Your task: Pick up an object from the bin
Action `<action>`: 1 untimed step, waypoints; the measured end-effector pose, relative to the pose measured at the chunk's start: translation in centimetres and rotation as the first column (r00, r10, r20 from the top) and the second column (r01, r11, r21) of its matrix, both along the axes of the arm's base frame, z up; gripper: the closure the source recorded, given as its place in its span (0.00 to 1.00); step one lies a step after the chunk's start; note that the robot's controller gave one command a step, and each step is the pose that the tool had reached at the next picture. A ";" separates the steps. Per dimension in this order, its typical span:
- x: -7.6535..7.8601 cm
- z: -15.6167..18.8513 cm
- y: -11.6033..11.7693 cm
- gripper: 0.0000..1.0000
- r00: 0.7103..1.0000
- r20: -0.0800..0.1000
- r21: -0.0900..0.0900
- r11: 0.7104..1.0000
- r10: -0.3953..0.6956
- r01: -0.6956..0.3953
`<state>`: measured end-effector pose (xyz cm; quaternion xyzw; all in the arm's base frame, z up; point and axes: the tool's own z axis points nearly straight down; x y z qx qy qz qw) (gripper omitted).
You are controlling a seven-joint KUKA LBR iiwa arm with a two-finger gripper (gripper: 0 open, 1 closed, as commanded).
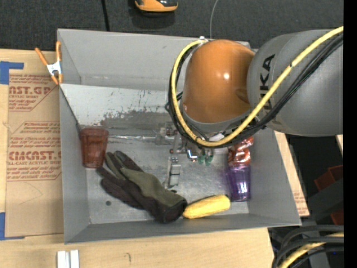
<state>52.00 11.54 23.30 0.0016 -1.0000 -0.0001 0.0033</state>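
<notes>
My gripper (174, 176) hangs under the arm's orange cover, low over the bin floor near the middle. Just below and left of it lies a dark olive-and-brown glove (139, 186), its cuff end close under the gripper's tip. A yellow, corn-cob-shaped thing (207, 206) lies on its side by the glove's cuff at the front wall. I see nothing held in the gripper.
A purple translucent cup (239, 182) stands at the right, with a red-and-white crumpled thing (241, 151) just behind it. A reddish-brown cup (93, 146) lies against the left wall. The arm and its cover hide the bin's back right part.
</notes>
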 end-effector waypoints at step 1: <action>0.1 0.5 -0.1 0.00 1.000 0.008 0.001 1.000 -0.002 0.002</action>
